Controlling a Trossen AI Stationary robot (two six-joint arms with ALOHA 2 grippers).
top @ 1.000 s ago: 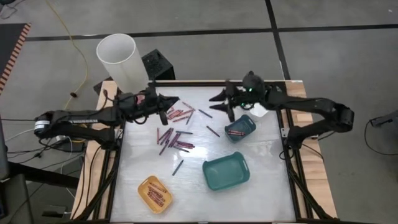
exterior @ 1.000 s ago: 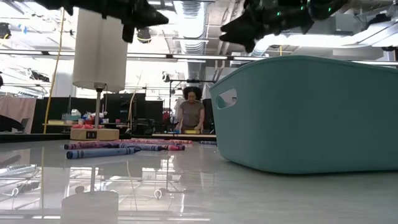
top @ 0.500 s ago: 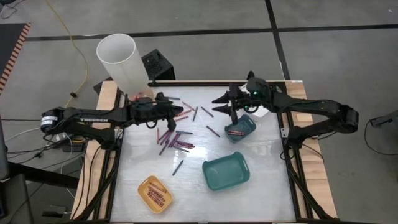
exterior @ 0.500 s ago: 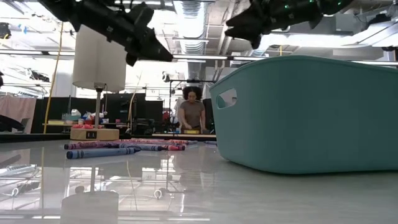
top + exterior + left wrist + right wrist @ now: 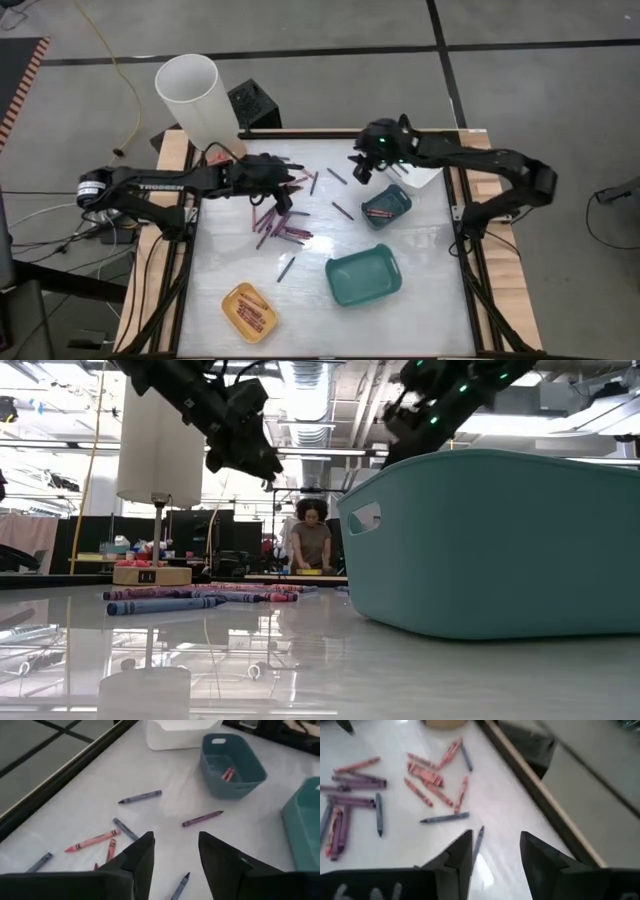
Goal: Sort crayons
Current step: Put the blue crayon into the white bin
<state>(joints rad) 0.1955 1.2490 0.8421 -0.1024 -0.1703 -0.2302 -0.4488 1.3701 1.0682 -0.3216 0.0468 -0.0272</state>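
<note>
Crayons are seen in the high view scattered over the middle and far-left of the table, with a few already in the yellow tray near-left and in the small teal tray on the right; the larger teal tray looks empty. Left gripper hangs over the far end of the pile, right gripper over the far middle near loose blue crayons. Risk judged: with sticks lying touching and crossed, two could be pinched at once or neighbours knocked aside, mixing colours. Compared with a second ago, the left arm has reached further right over the pile and the right gripper has swung away from the small teal tray toward the far edge.

Low view: both grippers are up above the table, left gripper now lower and more central than before; large teal tray blocks most of the right side. A person stands in the room behind.

Left wrist view: fingers are apart, nothing between them; purple crayon and blue crayon lie ahead, well apart. A shallow approach could roll them away.

Right wrist view: fingers apart and empty, a dark blue crayon lying just between them on the table, well in from the table edge.
</note>
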